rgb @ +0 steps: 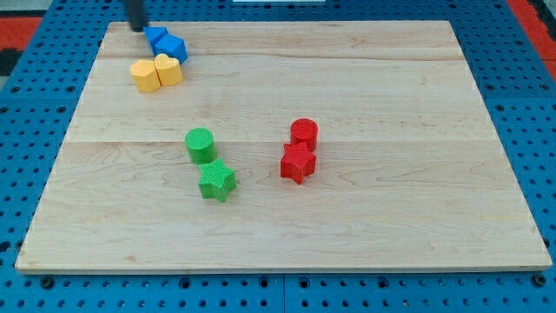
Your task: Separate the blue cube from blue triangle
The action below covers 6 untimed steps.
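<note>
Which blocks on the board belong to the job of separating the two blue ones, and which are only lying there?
For the job: blue triangle and blue cube, touching at the view's top left; my tip just left of the triangle.

Lying about: two yellow blocks, green cylinder, green star, red cylinder, red star.

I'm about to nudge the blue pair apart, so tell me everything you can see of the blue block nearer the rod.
The blue block nearer the rod is a small, matte, ridged piece, seemingly plastic; its exact shape is hard to make out. It lies flat on the wooden board near the view's top left corner. Its right side touches the other blue block. My tip sits just to its left, at or very near its edge. The yellow pair lies just below.
</note>
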Motion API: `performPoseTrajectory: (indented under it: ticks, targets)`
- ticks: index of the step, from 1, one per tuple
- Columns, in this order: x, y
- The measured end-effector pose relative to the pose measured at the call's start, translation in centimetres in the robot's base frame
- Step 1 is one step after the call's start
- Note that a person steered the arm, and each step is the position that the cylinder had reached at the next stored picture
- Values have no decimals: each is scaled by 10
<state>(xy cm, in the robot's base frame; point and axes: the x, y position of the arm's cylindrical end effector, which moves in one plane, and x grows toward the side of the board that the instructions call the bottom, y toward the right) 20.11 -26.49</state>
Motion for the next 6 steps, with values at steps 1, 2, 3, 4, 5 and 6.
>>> performPoseTrajectory:
  ticks: [1, 2, 3, 4, 5, 6]
  targets:
    - [31, -3]
    - [47, 48]
    - [66, 119]
    - [66, 164]
    - [72, 191]
    - [95, 214]
